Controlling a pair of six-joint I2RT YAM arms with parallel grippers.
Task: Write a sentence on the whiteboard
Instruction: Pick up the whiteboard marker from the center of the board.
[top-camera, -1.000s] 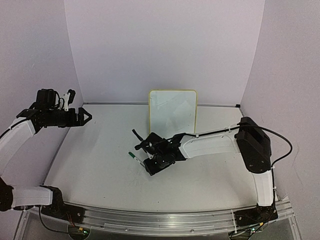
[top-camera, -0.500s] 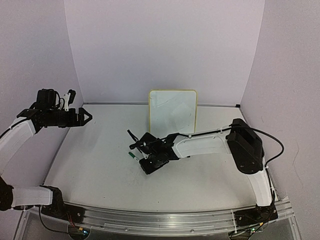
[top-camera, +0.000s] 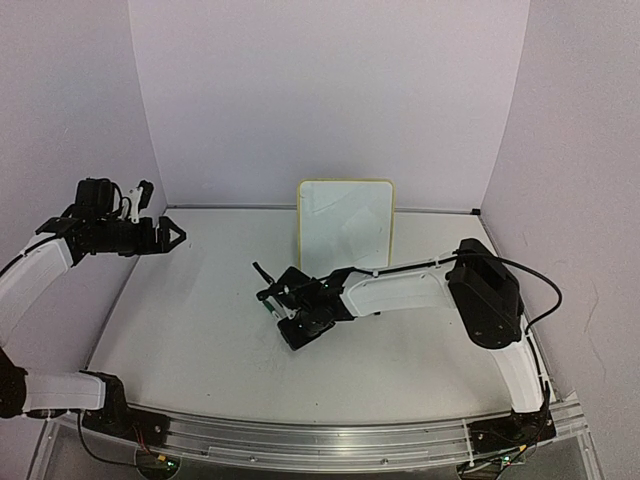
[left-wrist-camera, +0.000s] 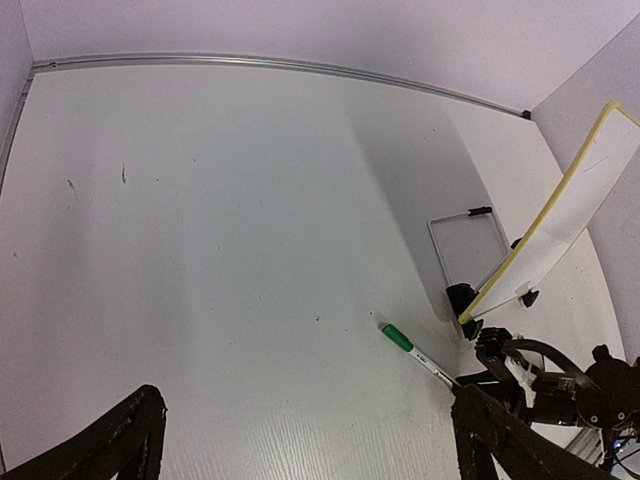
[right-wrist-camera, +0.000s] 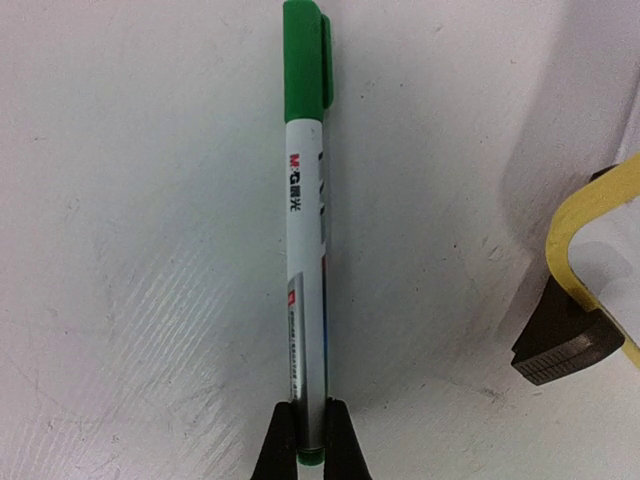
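Observation:
The whiteboard (top-camera: 346, 225) stands upright at the back middle, its face blank; no green lettering of the sentence shows on it. Its yellow frame (right-wrist-camera: 590, 215) and one black foot (right-wrist-camera: 565, 345) appear at the right of the right wrist view. A slim white marker with a green cap (right-wrist-camera: 305, 230) lies on the table in front of the board and also shows in the left wrist view (left-wrist-camera: 415, 350). My right gripper (right-wrist-camera: 311, 415) is shut on the marker's tail end, low over the table (top-camera: 280, 306). My left gripper (top-camera: 175, 237) is open and empty, raised at the far left (left-wrist-camera: 310, 455).
White walls enclose the table on the back and both sides. The whiteboard's edge and feet (left-wrist-camera: 560, 230) are close behind the right gripper. A thin rectangular outline (left-wrist-camera: 468, 250) lies on the table behind the board.

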